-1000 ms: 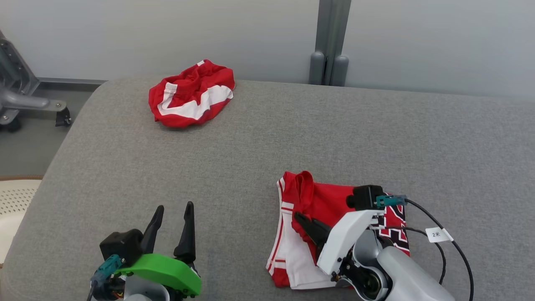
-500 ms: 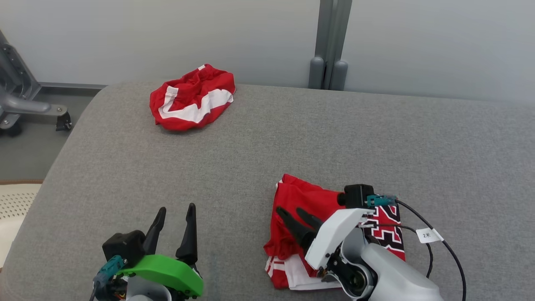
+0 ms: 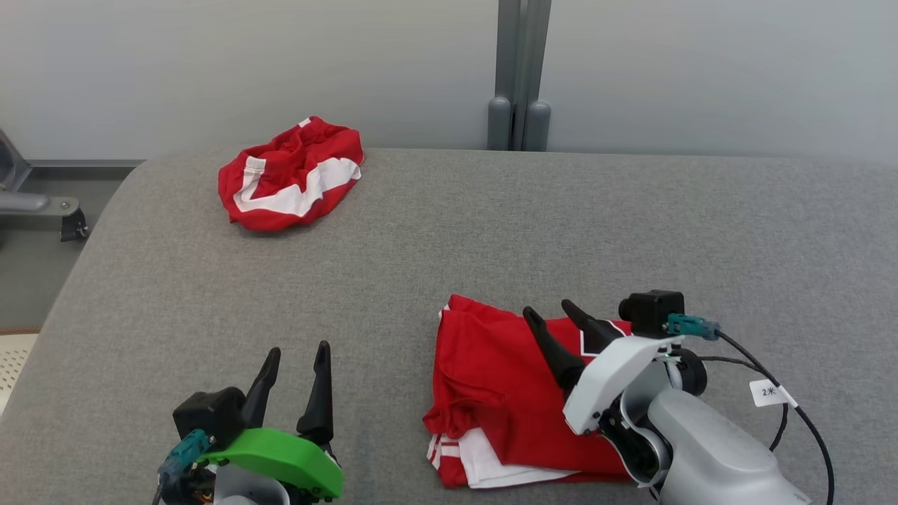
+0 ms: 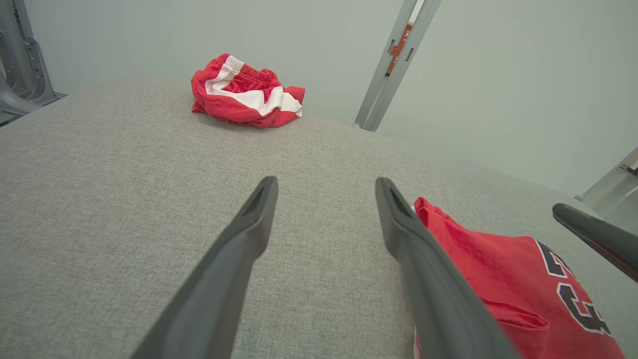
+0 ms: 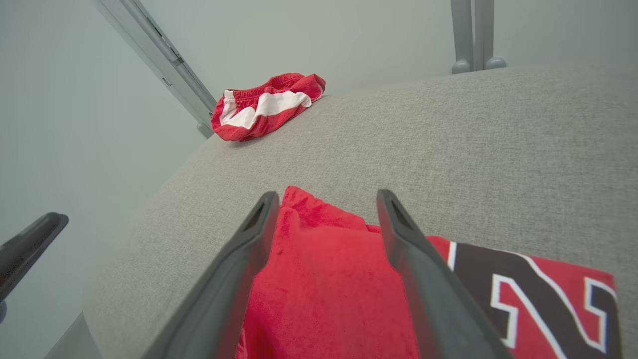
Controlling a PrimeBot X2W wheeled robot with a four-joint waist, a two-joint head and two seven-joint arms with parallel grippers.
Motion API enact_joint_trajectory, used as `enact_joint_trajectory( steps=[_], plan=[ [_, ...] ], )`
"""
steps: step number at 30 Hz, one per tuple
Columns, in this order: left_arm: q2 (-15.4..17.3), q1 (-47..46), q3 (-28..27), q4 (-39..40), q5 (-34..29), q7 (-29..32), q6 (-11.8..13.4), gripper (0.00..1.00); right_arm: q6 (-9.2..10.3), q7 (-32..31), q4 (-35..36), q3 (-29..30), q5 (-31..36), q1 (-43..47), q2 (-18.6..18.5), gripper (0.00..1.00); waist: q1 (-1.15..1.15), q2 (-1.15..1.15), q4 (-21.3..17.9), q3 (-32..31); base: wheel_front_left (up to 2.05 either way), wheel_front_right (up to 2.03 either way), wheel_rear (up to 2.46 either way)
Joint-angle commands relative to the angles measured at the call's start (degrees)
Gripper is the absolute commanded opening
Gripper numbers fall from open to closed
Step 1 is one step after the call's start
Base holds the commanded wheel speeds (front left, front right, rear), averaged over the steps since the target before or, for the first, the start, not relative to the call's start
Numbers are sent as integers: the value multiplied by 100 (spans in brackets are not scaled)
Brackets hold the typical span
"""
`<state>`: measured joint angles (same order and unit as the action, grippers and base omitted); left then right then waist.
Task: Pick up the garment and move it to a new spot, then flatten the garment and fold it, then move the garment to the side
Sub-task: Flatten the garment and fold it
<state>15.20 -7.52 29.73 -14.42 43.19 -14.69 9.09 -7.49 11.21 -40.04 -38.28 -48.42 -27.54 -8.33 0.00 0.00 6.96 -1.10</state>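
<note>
From the head camera, my right claw [image 3: 547, 308] hangs spread and empty just above the garment [image 3: 498, 379]. It is a red jersey lying in a folded stack at the near right of the grey padded table [image 3: 491, 224], with a white-trimmed layer peeking out at its near edge. I judge the fold is done and the fingers are parted ready for a fresh hold, for the move to the side. My left claw [image 3: 299, 348] rests at the lower left, likewise released and holding nothing, well apart from the cloth, presumably parked where it cannot snag the fold. A crumpled red-and-white bundle [image 3: 291, 179] sits near the far left corner, well clear of the work. Through the left wrist, my left fingers [image 4: 239, 249] frame bare grey fabric, with the garment [image 4: 498, 269] to their right, black lettering showing. Through the right wrist, my right fingers [image 5: 423, 279] straddle the red cloth [image 5: 329, 279], its far corner between them; whether the tips touch it I cannot tell. The top layer looks rumpled, so pinching through every layer seems wise.
</note>
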Motion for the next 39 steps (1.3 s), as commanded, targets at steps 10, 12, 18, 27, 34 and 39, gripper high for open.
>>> enact_joint_trajectory(
  steps=[10, 12, 18, 27, 34, 39],
  plan=[
    [-10, -41, 21, 4, 15, -7, -13, 100, 2, 100, -77, -772, 1242, 403, -249, 0, 0, 0, 103, 119, 0, 0, 0],
    [5, -60, 8, -8, 21, -8, -11, 100, 2, 77, -160, -879, 1268, 442, -194, 0, 0, 0, 147, 154, 0, 0, 0],
    [22, -144, -10, -21, 21, -13, -26, 100, 2, 125, -346, -1260, 1200, 301, 143, 0, 0, 0, 271, 222, 0, 0, 0],
    [-26, -221, 19, -40, 3, -18, -53, 100, 3, 172, -564, -2293, 876, 40, 462, 0, 0, 0, 411, 341, 0, 0, 0],
    [-42, -150, -64, -70, -12, -35, -18, 100, 3, 393, -566, -2022, 800, -266, 412, 2, 0, 0, 250, 313, 0, 0, 0],
    [-108, -108, -119, -61, -100, -53, -17, 100, 3, 400, -26, -826, 1201, -136, 252, 100, 0, 0, 22, 225, 0, 0, 0]
  ],
)
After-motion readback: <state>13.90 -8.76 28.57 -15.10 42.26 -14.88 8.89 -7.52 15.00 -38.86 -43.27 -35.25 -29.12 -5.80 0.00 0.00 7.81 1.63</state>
